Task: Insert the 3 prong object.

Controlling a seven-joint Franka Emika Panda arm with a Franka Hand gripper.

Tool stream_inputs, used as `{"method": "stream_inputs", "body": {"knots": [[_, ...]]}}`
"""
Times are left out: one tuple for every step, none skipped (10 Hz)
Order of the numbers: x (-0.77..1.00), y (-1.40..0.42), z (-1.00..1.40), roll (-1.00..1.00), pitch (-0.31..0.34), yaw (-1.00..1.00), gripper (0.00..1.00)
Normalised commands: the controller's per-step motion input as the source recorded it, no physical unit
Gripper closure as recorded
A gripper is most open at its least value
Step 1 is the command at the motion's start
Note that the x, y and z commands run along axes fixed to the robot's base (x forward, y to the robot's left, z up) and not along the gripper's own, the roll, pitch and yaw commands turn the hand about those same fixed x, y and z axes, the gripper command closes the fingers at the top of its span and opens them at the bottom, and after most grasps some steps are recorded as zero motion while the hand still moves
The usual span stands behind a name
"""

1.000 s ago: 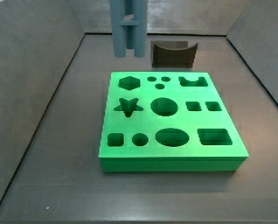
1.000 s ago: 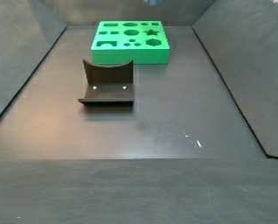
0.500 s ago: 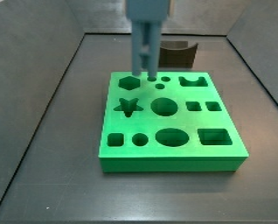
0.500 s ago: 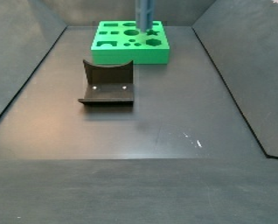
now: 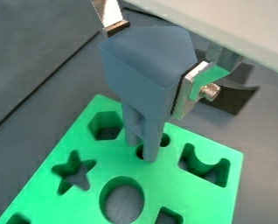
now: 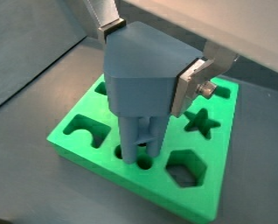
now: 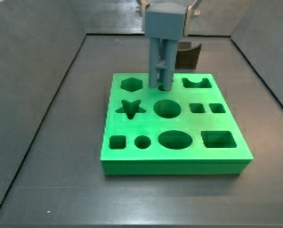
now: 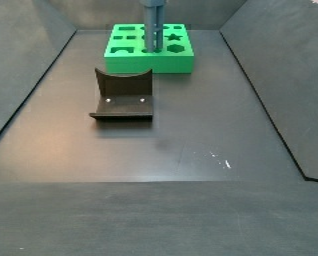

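Observation:
My gripper [image 5: 151, 52] is shut on the blue-grey 3 prong object [image 5: 148, 74], its silver fingers [image 5: 195, 83] clamping the wide head. It also shows in a wrist view [image 6: 151, 54]. The object [image 7: 165, 44] hangs upright over the green block [image 7: 180, 158]. Its prongs [image 6: 139, 144] point down and their tips reach the group of small round holes [image 7: 163, 85] near the block's far edge. I cannot tell how deep the tips sit. In a side view the object [image 8: 154, 22] stands over the block [image 8: 148, 66].
The dark fixture [image 8: 122, 95] stands on the grey floor between the block and the far side; it shows behind the object in a side view [image 7: 187, 55]. The block has star [image 7: 131, 109], hexagon [image 7: 132, 85], round and square cutouts. Grey walls ring the floor.
The gripper has moved down and slightly right with the 3 prong object, from above the block's far edge onto the small round holes.

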Motion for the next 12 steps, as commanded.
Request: {"method": "stream_inputs", "body": {"knots": [[0.22,0.14,-0.16,0.00,0.000,-0.90,1.00],[0.06,0.03,-0.11,0.02,0.000,-1.00,1.00],[0.00,0.00,-0.10,0.00,-0.004,-1.00,1.00],[0.00,0.00,-0.10,0.00,0.000,-1.00,1.00],[-0.07,0.00,-0.04,0.12,0.000,-1.00,1.00],[-0.12,-0.02,-0.03,0.22,0.031,-0.94,1.00],[-0.09,0.00,-0.10,0.22,0.071,-0.90,1.00],[-0.24,0.00,-0.10,0.23,0.063,-0.81,1.00],[-0.43,0.00,-0.21,0.15,0.014,-0.71,1.00],[-0.35,0.00,-0.29,0.16,0.000,-0.62,1.00],[-0.03,-0.11,-0.40,0.06,0.000,-0.45,1.00],[0.08,-0.12,-0.49,0.00,-0.023,-0.32,1.00]]}}
